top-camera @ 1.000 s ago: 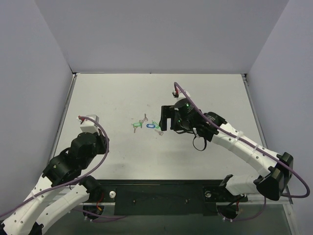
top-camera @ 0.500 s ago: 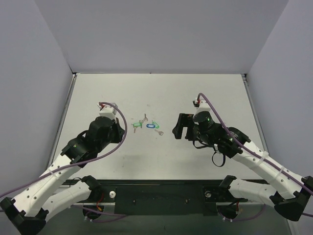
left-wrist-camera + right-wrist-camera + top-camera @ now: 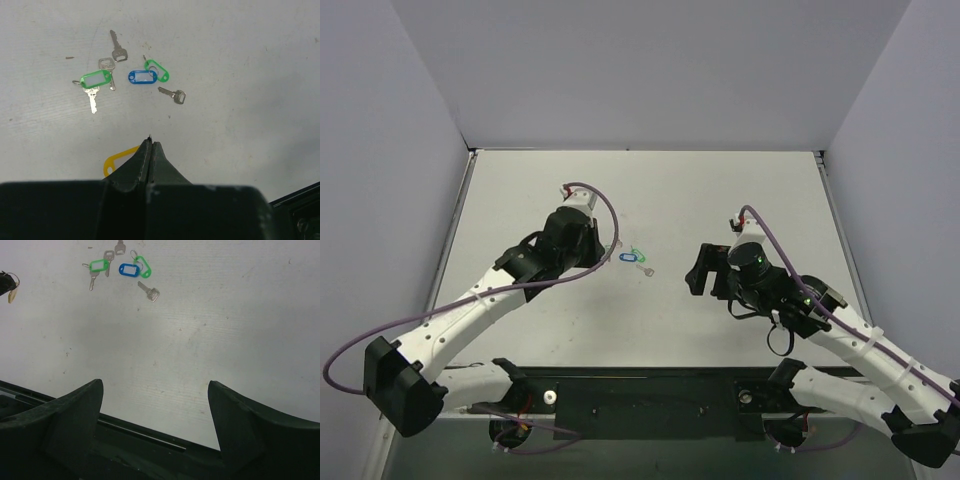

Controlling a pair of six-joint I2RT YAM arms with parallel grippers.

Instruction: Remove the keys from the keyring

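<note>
My left gripper is shut on the thin metal ring of the keyring, which pokes out at the fingertips. The keyring's yellow tag hangs just under the fingers, above the table. In the right wrist view it shows at the far left. Whether a key is on that ring is hidden by the fingers. Loose silver keys lie on the table ahead. My left gripper is beside that cluster. My right gripper is open and empty, to the right of it.
A green tag with a key, a blue tag and a second green tag lie together mid-table, also seen from above around the blue tag. A dark rail runs along the near edge.
My left arm has swung forward and right, up to the cluster of tags. My right arm has drawn back toward the near right, away from the cluster.
</note>
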